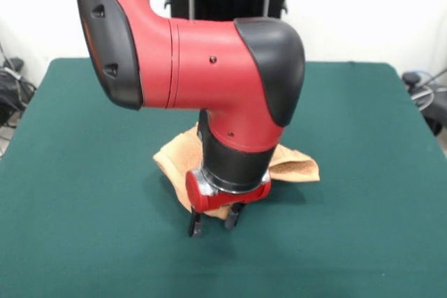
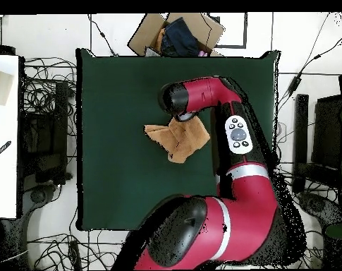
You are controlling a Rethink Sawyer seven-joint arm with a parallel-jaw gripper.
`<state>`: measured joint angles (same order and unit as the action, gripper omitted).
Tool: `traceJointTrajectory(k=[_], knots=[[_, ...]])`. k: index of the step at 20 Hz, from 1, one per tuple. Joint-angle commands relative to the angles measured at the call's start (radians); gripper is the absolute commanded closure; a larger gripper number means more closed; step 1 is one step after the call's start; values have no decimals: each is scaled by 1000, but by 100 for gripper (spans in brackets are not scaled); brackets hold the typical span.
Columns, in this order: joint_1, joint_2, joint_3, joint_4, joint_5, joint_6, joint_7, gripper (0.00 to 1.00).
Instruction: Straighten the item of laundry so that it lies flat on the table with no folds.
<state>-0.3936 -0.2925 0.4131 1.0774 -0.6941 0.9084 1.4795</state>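
A: What's nearest the front edge?
B: The gripper [image 1: 213,222], its two fingers [image 1: 195,224] apart, tips down at the table [image 1: 363,207] by the towel's near edge.
A: And behind it?
B: The towel [image 1: 297,167], crumpled and folded near mid-table under the arm [image 1: 209,61]; overhead, one corner points left
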Motion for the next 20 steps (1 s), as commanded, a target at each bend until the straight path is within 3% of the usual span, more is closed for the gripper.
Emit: traceJointTrajectory(k=[1,7,20], knots=[[-21,-59,-51,180,27,107,-75,0],[-38,-70,-54,231,14,69,-58,0],[-30,-71,-54,237,-1,69,-39,0]])
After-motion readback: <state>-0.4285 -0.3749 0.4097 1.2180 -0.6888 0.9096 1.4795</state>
